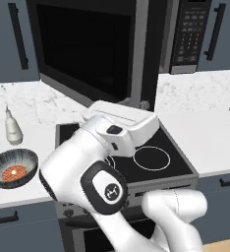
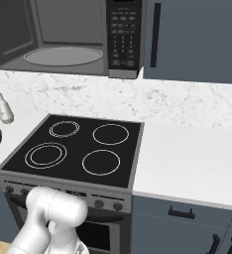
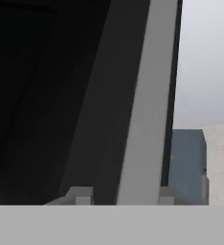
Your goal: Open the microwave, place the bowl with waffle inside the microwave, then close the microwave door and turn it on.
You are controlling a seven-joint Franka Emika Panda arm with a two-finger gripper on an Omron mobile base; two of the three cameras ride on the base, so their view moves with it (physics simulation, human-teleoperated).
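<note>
The microwave (image 2: 63, 37) at the upper left of the right base view stands open, its grey cavity and glass turntable (image 2: 63, 56) bare, so the step in hand looks like finishing the door swing and letting go. In the left base view the door (image 1: 87, 47) fills the upper middle of the frame, swung out toward the camera, with its light edge at centre right and the button panel (image 1: 189, 34) at upper right. The gripper (image 3: 118, 198) shows in the hand view, low in the frame, its two grey fingertips (image 3: 80, 195) set either side of the door's pale edge; whether they are clamped on it or already slackening I cannot tell. To do this well, the fingers should spread clear of the edge before the hand backs off, or the door may be dragged partway shut; it should be left wide enough for a bowl to pass. The bowl (image 1: 14, 169) sits at the lower left of the left base view on the counter (image 1: 33, 106), left of the stove (image 1: 151, 157), the waffle (image 1: 14, 173) inside it and two pale bottles (image 1: 12, 129) just behind. The right base view gives the cavity and all four rings but just a sliver of the bowl at its left edge.
</note>
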